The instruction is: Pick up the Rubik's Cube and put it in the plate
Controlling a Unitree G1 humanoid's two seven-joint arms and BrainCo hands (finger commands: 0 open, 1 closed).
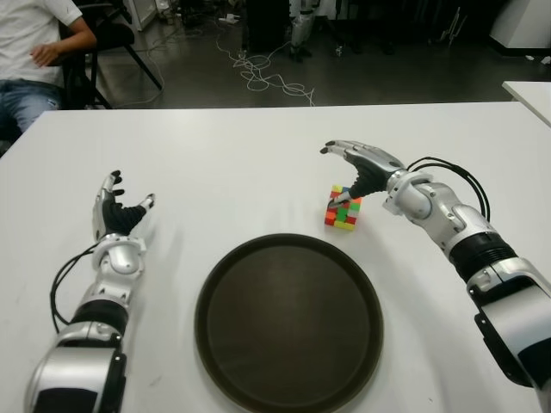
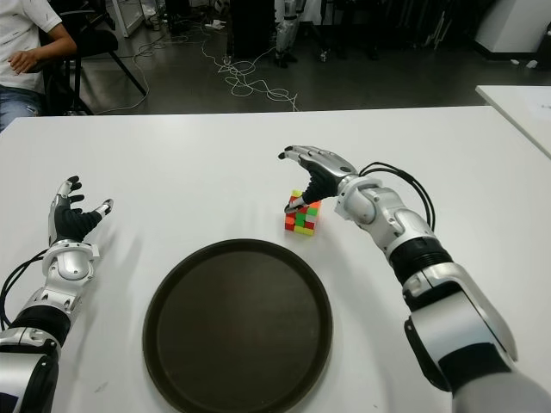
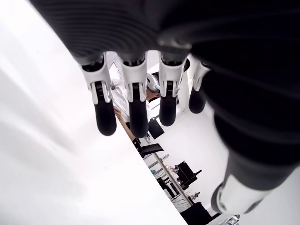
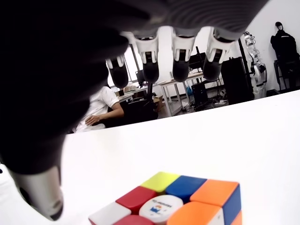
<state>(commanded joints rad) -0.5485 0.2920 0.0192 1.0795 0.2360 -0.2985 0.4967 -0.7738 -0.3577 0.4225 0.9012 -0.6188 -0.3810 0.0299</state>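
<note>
The Rubik's Cube (image 1: 343, 209) stands on the white table (image 1: 241, 163), just beyond the right rim of the dark round plate (image 1: 288, 323). My right hand (image 1: 337, 175) hovers over the cube with its fingers spread and open. Its thumb tip shows against the cube's top near edge. In the right wrist view the cube (image 4: 173, 201) lies below the straight fingers (image 4: 180, 61) and nothing is grasped. My left hand (image 1: 120, 205) is idle at the table's left side, left of the plate, fingers (image 3: 136, 112) extended and holding nothing.
A seated person (image 1: 30, 60) is beyond the table's far left corner, next to a chair. Cables (image 1: 263, 77) lie on the floor behind the table. Another white table's corner (image 1: 529, 90) shows at the right edge.
</note>
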